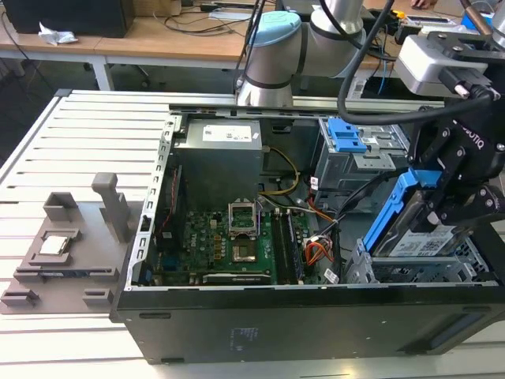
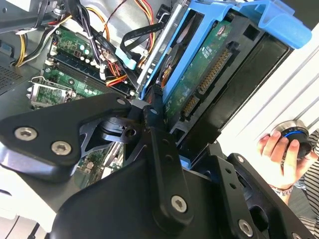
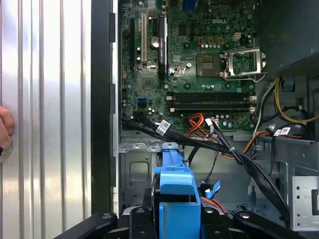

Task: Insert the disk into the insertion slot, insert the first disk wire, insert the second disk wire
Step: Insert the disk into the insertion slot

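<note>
Slatted table (image 1: 79,158), gripper (image 1: 432,207) clamping disk (image 1: 418,243) — tilted

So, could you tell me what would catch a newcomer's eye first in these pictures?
The bright blue-framed disk, clamped in the gripper and tilted over the insertion slot at the exterior view's right. Next, the green motherboard in the middle of the open black computer case. In the second wrist view, a person's hand holds a round knob.

In case (image 1: 237,332), disk (image 1: 417,243) above insertion slot (image 1: 387,272)
</note>
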Tool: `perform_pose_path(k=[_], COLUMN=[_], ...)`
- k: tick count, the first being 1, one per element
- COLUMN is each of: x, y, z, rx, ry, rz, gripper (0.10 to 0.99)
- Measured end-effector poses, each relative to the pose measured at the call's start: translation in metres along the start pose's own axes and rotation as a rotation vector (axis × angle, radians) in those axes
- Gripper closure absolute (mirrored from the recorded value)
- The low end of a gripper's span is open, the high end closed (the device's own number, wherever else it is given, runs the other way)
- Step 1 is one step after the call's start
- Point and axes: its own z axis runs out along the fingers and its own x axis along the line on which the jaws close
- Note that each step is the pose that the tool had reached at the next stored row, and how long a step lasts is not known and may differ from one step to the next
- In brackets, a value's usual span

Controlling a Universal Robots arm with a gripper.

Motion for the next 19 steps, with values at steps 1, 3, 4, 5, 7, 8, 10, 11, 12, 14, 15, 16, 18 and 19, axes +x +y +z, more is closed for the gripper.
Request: perform_pose_path(k=[1, 3, 4, 5, 7, 8, 10, 11, 12, 14, 15, 16, 18, 19], x=[0.0000, 0.0000, 0.0000, 0.0000, 0.0000, 0.0000, 0.0000, 0.0000, 0.0000, 0.0000, 0.0000, 0.0000, 0.0000, 0.0000], y=[0.0000, -0.0001, -0.0001, -0.0001, -0.0002, -0.0002, -0.0003, -0.0003, -0.0003, -0.0004, -0.0004, -0.0004, -0.0005, -0.0005], z=[0.0011, 0.0025, 0.0029, 0.0040, 0.0049, 0.0055, 0.0069, 0.0079, 0.0084, 0.0097, 0.0105, 0.0110, 0.0125, 0.0130], rx=[0.000, 0.000, 0.000, 0.000, 0.000, 0.000, 0.000, 0.000, 0.000, 0.000, 0.000, 0.000, 0.000, 0.000], ry=[0.0000, 0.0000, 0.0000, 0.0001, 0.0000, 0.0000, -0.0001, 0.0000, 0.0000, 0.0000, 0.0000, 0.0000, -0.0001, 0.0000], rz=[0.000, 0.000, 0.000, 0.000, 0.000, 0.000, 0.000, 0.000, 0.000, 0.000, 0.000, 0.000, 0.000, 0.000], gripper=[0.725, 0.725, 0.725, 0.725, 0.725, 0.725, 0.725, 0.725, 0.725, 0.725, 0.725, 0.725, 0.725, 0.725])
